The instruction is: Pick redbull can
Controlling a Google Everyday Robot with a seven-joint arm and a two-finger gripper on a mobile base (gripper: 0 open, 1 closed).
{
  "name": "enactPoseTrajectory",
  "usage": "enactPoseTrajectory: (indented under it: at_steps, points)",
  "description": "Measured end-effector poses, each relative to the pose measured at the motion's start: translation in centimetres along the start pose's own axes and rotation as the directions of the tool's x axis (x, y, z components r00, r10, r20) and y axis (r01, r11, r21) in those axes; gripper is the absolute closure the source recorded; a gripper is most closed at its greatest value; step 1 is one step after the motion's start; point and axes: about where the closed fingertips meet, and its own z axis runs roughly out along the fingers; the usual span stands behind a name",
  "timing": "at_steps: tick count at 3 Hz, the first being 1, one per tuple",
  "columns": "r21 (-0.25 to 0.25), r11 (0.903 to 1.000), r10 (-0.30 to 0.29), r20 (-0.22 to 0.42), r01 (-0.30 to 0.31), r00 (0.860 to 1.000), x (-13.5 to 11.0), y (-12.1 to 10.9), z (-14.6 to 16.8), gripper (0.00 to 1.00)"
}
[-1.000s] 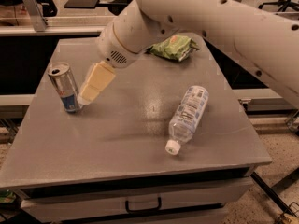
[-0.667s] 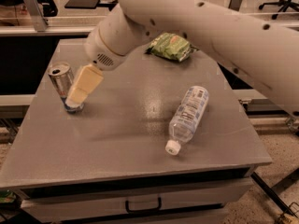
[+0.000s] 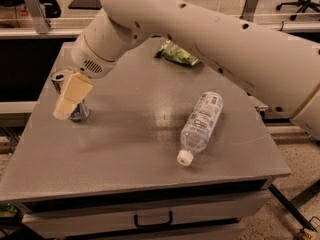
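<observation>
The redbull can [image 3: 62,80] stands upright near the left edge of the grey table [image 3: 135,154]. Only its silver top and blue base show. My gripper [image 3: 70,98] reaches down from the big white arm and its cream fingers [image 3: 71,95] cover the front of the can. One finger is plain to see; the other is hidden behind it.
A clear plastic water bottle [image 3: 201,126] lies on its side right of centre, white cap toward the front edge. A green snack bag [image 3: 177,53] lies at the back. The white arm spans the upper right. A drawer with a handle [image 3: 152,219] is below the table front.
The gripper has moved left and down, from beside the can to in front of it, now covering most of the can. The can and bottle have not moved.
</observation>
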Motion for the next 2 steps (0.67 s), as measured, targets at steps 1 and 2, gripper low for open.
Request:
enactPoseTrajectory:
  at_steps: [1, 2]
  points:
    - [-0.027, 0.9996, -0.01, 0.005, 0.01, 1.0, -0.56, 0.17, 0.66, 0.18]
    - [-0.049, 0.9988, -0.008, 0.013, 0.009, 1.0, -0.64, 0.05, 0.6, 0.49]
